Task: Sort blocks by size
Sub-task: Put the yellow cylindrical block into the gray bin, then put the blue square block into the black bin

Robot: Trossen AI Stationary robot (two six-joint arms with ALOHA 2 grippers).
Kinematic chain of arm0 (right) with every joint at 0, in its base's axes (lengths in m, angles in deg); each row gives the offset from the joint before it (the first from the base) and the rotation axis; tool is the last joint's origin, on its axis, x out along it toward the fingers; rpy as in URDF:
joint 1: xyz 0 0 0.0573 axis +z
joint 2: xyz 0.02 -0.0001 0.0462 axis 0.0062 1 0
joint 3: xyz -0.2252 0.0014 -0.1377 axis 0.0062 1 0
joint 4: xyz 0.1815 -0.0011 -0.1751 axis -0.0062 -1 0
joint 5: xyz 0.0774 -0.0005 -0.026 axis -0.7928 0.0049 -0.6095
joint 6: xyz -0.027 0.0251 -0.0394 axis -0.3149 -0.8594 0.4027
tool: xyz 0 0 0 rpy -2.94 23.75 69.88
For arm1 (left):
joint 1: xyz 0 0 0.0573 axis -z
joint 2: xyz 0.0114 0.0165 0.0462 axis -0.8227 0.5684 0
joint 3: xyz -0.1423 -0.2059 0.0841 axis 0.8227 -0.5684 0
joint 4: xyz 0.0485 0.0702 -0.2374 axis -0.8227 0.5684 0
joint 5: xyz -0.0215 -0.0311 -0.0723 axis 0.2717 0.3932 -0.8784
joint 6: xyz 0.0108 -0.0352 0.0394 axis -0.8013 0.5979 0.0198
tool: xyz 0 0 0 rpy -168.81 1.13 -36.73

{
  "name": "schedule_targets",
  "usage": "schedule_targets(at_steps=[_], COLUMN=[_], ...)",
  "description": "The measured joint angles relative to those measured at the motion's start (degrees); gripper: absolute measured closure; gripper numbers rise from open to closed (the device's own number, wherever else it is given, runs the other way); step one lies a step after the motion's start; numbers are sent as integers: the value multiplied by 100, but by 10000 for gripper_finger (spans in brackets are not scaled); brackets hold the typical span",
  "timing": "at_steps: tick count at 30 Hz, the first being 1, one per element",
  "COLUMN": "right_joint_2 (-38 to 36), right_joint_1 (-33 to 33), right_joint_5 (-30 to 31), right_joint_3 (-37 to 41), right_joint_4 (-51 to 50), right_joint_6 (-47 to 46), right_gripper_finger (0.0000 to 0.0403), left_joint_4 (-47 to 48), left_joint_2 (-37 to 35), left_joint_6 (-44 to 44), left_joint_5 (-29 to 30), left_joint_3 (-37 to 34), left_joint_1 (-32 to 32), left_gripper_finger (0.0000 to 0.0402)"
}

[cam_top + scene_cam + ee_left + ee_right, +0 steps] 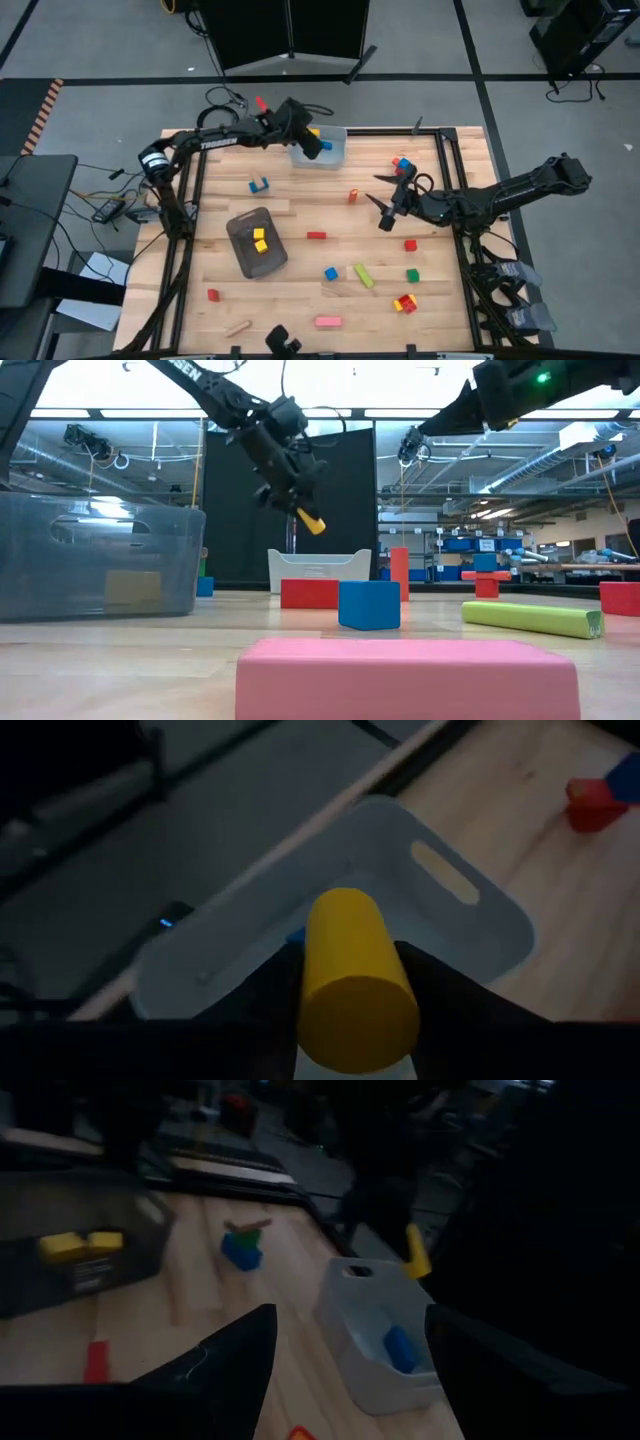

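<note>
My left gripper [312, 141] is shut on a yellow round bar [350, 980] and hangs over the light grey-blue bin [328, 152] at the table's far edge. The bar also shows in the low view [311, 522], above the bin [320, 570]. A blue block [400, 1348] lies in the bin. My right gripper [385, 212] is open and empty, above the table right of centre. The dark grey tray [257, 243] holds two yellow cubes [259, 240]. Loose blocks lie on the table: a green bar [362, 275], a pink bar [327, 321], a blue cube [330, 272]. My left gripper pinches the yellow bar's round sides [318, 982] between its two fingers [440, 990]. The bar lies along the fingers, and its free end [316, 526] sticks out past them, slanting down. It is lifted clear above the bin.
More blocks are scattered: a blue U-shaped one [259, 185], red ones [316, 236] [410, 244] [213, 294], a green cube [412, 275], a red-and-yellow cluster [405, 303], a red-and-blue pair [402, 163], a plain wood bar [238, 328]. Bare wood lies between the tray and the bin.
</note>
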Motion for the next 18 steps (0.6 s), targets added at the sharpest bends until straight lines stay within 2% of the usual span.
schedule_targets(at_steps=[5,10,13,18], right_joint_2=[0,0,0,0], right_joint_1=[-302,-1039,-1703,-2745], right_joint_5=[228,314,264,-677], right_joint_3=[0,-2,-1,-2], right_joint_4=[-144,-1023,-1693,-2521], right_joint_6=[-711,-1696,-2243,-2754], right_gripper_finger=[135,135,135,128], left_joint_4=[21,-1,-222,-272], left_joint_2=[153,58,-203,-735], left_joint_6=[91,38,65,8], left_joint_5=[-72,-167,-177,-173], left_joint_3=[0,-1,0,0], left_joint_1=[-17,0,79,287], left_gripper_finger=[166,92,75,80])
